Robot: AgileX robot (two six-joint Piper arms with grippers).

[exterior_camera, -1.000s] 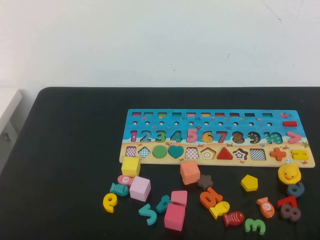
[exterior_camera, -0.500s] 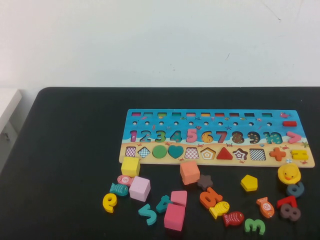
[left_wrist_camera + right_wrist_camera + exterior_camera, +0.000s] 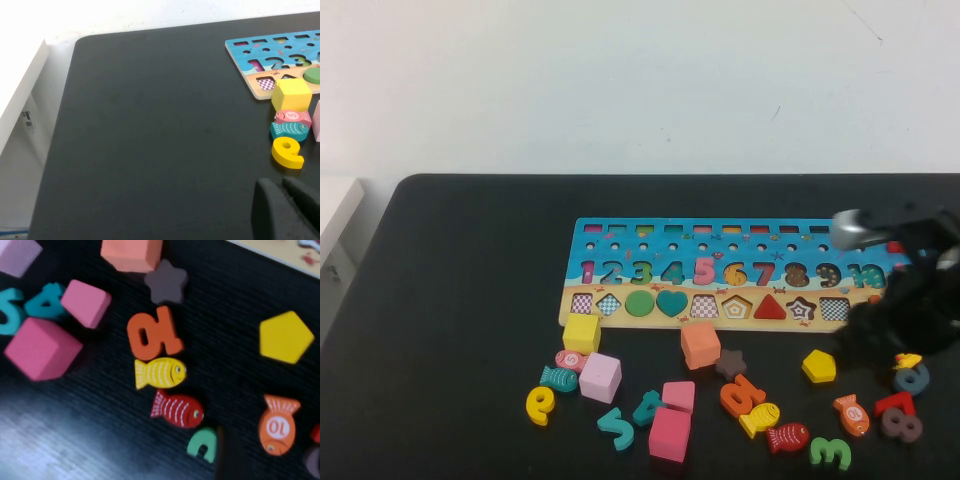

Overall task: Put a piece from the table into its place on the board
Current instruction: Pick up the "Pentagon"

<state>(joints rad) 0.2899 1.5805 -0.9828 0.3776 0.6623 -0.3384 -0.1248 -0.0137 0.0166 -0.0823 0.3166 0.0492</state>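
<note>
The number-and-shape board (image 3: 620,232) lies across the far middle of the table; its corner shows in the left wrist view (image 3: 250,55). Loose pieces lie in front of it. My right gripper (image 3: 895,325) hangs blurred over the board's right end and hides most of the yellow duck (image 3: 907,360). Under it are a yellow pentagon (image 3: 286,337), an orange fish (image 3: 277,425), a green 3 (image 3: 203,444) and an orange 10 (image 3: 154,333). My left gripper (image 3: 278,184) is shut and empty, high over bare table at the left, outside the high view.
Yellow (image 3: 582,332), pale pink (image 3: 601,377), orange (image 3: 700,345) and magenta (image 3: 670,434) cubes lie among digits and fish in front of the board. A grey star (image 3: 730,362) lies by the orange cube. A white shelf edge (image 3: 20,95) borders the table's left.
My right arm has come into the high view from the right and now covers the board's right end and the duck. The pieces have not moved.
</note>
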